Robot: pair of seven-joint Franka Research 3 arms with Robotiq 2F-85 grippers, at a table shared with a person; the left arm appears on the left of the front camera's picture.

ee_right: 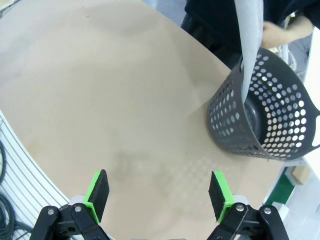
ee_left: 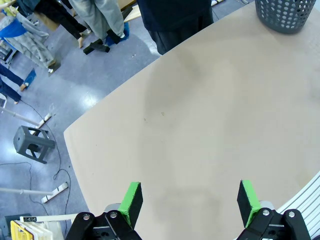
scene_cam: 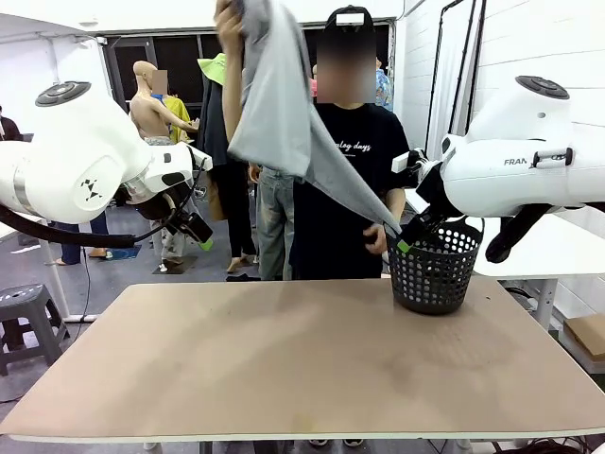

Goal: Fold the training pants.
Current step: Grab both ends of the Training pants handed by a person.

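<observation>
Light grey training pants (scene_cam: 274, 95) of thin, smooth fabric: lifted high over the far edge of the tan surface (scene_cam: 284, 369), gripped at the top by the person's raised hand (scene_cam: 227, 24). Draped diagonally down toward the right; lower end running into the black perforated plastic basket (scene_cam: 437, 279), close to the person's other hand (scene_cam: 376, 238). Basket upright at the far right of the surface.

Left claw (ee_left: 190, 197): jaws spread wide, nothing between the green pads; raised at the left side, aimed down at bare surface, well apart from the pants.

Right claw (ee_right: 159, 195): jaws spread wide, nothing gripped; raised above the surface near the basket. In the front view, just beside the basket rim and the lower end of the pants.
</observation>
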